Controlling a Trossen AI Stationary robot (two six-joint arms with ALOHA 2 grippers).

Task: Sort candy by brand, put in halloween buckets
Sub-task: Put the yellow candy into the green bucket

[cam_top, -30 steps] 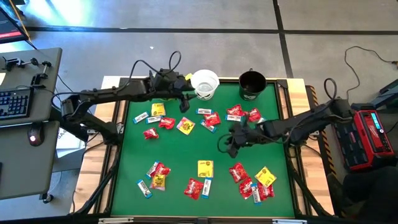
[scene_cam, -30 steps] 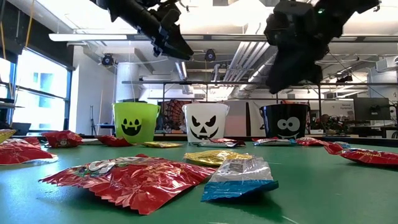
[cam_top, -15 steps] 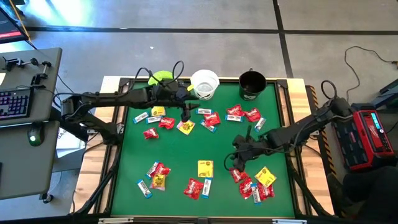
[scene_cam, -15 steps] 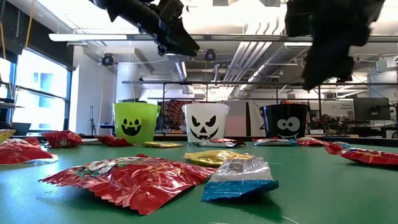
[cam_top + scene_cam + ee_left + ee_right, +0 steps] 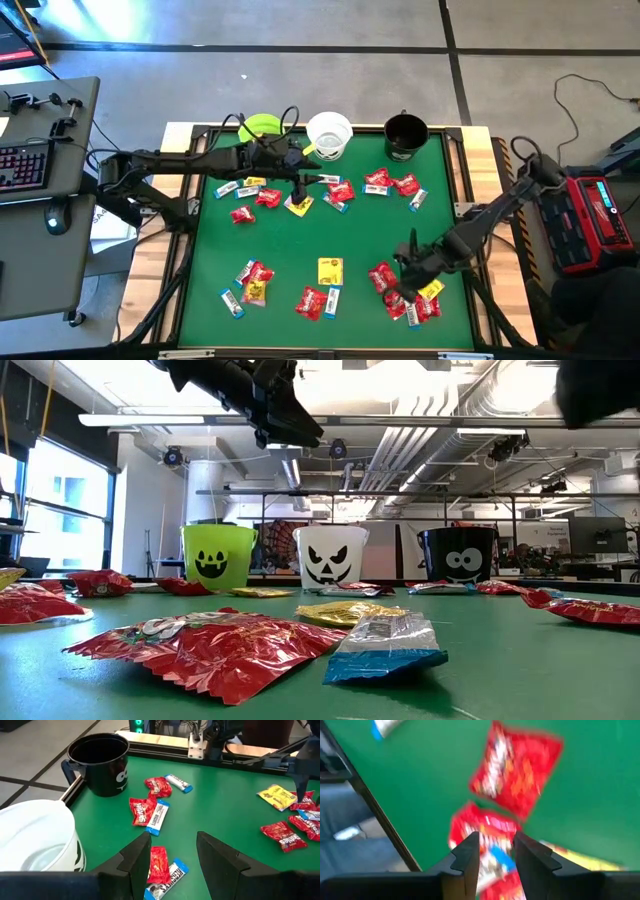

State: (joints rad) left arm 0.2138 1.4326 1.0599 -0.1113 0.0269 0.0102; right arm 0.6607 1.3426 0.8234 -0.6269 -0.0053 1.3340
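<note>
— Where was the red candy (image 5: 383, 276)?
— Near the desk's front right corner, under your right claw (image 5: 404, 288), open and empty. Best to pinch one packet only. Your left claw (image 5: 300, 188) hung open by the white bucket (image 5: 329, 134)

Robotics laboratory or industrial workshop. Evidence: open ceiling with exposed ducts (image 5: 470, 405) and pipes above the arms; long strip light (image 5: 150, 420) overhead; tall window (image 5: 60, 510) at the room's side; bare concrete floor (image 5: 330, 80) marked with dark tape lines around the rig. Fixed work station: green-topped table (image 5: 350, 240) in a wooden frame, loose cables (image 5: 560, 110) trailing beside the right arm. Desk with lit keyboard (image 5: 22, 167) and mouse (image 5: 52, 222) beside the left arm. Red equipment case (image 5: 595, 225) beside the right arm.
</note>
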